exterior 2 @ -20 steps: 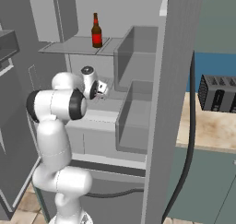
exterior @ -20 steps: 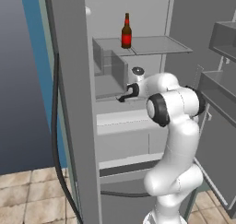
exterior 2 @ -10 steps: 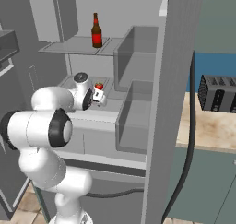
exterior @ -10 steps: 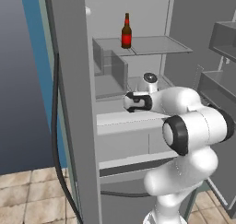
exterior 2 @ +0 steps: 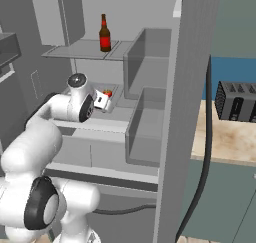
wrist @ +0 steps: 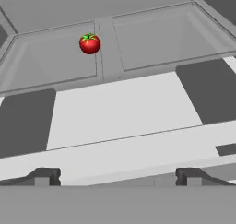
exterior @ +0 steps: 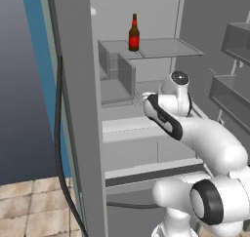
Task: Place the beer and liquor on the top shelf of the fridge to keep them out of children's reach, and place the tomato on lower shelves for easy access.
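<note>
The tool (wrist: 117,176) is spread wide with its 2 dark tips apart and nothing between them. Ahead of it and well apart, the small round red tomato with a green stem (wrist: 90,44) rests on a lower grey shelf panel (wrist: 55,64) inside the tall grey fridge (exterior: 73,109). Above the tool, the slim dark brown beer bottle with a red label (exterior: 134,33) stands upright on the pale grey top shelf (exterior: 166,48).

Beer (exterior: 134,32) upright on top shelf (exterior: 168,48) — fridge (exterior: 78,109) open.
</note>
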Controlling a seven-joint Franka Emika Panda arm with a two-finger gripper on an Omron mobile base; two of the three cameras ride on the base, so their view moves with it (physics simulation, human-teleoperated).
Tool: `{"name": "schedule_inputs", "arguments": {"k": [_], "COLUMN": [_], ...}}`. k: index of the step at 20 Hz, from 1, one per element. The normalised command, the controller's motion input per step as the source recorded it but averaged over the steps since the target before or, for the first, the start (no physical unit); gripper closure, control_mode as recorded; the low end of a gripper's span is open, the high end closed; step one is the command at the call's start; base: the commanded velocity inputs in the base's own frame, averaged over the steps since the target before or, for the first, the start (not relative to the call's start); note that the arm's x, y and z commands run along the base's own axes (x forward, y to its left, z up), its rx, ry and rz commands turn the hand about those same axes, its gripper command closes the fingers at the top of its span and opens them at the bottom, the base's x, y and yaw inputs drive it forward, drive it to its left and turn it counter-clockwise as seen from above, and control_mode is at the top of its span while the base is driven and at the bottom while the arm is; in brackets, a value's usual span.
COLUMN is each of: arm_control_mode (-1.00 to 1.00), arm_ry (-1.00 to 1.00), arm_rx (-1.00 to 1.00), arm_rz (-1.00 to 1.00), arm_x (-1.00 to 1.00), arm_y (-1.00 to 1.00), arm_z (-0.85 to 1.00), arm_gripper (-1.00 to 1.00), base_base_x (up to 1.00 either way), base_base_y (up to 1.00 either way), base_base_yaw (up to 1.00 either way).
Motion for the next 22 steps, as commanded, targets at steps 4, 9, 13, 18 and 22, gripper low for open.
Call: {"name": "schedule_inputs", "arguments": {"k": [4,9,13,18,22], "arm_control_mode": [-1.0,-1.0,-1.0,-1.0,-1.0], "arm_ry": [0.0,0.0,0.0,0.0,0.0], "arm_rx": [0.0,-0.03,-0.07,-0.06,-0.04], "arm_rz": [0.0,0.0,0.0,0.0,0.0], "arm_x": [-0.77,-0.71,-0.74,-0.81,-0.7], "arm_y": [-0.15,-0.02,0.0,0.0,0.0], "arm_z": [1.0,0.83,0.33,0.16,0.0], "arm_gripper": [-1.0,-1.0,-1.0,-1.0,-1.0], "base_base_x": [0.0,0.0,0.0,0.0,0.0], "base_base_y": [0.0,0.0,0.0,0.0,0.0], "base_base_yaw": [0.0,0.0,0.0,0.0,0.0]}}
